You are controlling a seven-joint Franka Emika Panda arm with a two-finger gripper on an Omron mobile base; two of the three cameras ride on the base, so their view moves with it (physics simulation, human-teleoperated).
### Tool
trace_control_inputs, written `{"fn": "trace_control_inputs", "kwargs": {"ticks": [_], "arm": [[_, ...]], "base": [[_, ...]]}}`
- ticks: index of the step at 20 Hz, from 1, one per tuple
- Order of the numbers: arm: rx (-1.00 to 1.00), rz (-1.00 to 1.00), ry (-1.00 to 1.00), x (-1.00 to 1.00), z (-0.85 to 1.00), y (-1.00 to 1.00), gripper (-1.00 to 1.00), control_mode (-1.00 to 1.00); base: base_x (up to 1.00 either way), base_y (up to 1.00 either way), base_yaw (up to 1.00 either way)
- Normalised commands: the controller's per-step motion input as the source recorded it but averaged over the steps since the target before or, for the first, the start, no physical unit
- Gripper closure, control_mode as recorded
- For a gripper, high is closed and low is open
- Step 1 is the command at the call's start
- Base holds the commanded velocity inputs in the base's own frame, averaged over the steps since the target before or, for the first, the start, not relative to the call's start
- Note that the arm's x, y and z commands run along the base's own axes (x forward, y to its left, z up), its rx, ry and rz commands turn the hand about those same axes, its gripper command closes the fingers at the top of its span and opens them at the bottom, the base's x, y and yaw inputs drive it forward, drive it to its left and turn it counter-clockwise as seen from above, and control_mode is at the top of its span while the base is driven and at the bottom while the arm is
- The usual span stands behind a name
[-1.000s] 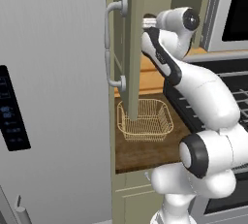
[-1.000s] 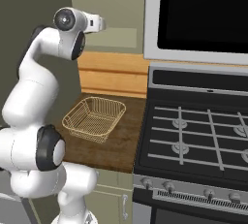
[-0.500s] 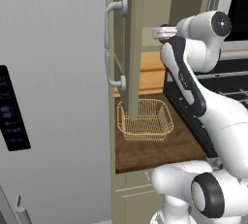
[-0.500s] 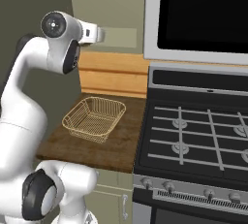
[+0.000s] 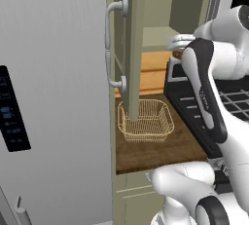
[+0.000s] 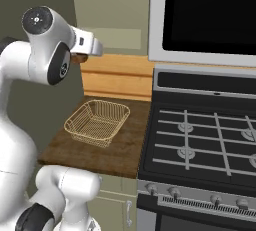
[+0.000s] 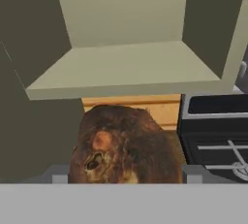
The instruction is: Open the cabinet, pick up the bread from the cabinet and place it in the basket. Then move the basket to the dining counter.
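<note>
The cabinet stands open: its door (image 5: 135, 48) is swung out edge-on with the silver handle (image 5: 115, 44) facing left, and the bare shelf (image 7: 126, 68) lies ahead of the hand. My gripper (image 5: 178, 45) hangs in front of the cabinet opening, up above the countertop, shut on the bread (image 7: 125, 145), a dark-brown lump that bulks large at the bottom of the hand view between the fingertips. From the right base the bread (image 6: 77, 59) peeks out under the hand (image 6: 86, 45). The wire basket (image 5: 145, 120) (image 6: 96, 121) sits empty on the countertop below. The dining counter is out of view.
A grey fridge (image 5: 53, 97) stands left of the cabinet door. A black stove (image 6: 205, 140) with grates adjoins the wooden countertop (image 6: 125, 145) on the right, a dark microwave (image 6: 205, 15) above it. My own arm (image 5: 204, 92) crosses in front of the stove.
The hand has drawn back out of the cabinet, rightward and slightly lower, carrying the bread. The upper arm has swung right. The basket and door have not moved.
</note>
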Motion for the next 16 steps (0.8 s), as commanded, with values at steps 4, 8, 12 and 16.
{"fn": "trace_control_inputs", "kwargs": {"ticks": [4,8,12,16], "arm": [[0.0,-0.02,0.2,-0.68,-0.26,0.0,1.0,-1.0],[-0.01,-0.01,0.28,-0.03,-0.75,-0.08,1.0,-1.0],[0.0,0.0,0.31,0.0,-0.77,0.0,1.0,-1.0],[0.0,0.0,0.34,0.12,-0.92,0.0,1.0,-1.0]], "base": [[0.0,0.0,0.0],[0.0,0.0,0.0],[0.0,0.0,0.0],[0.0,0.0,0.0]]}}
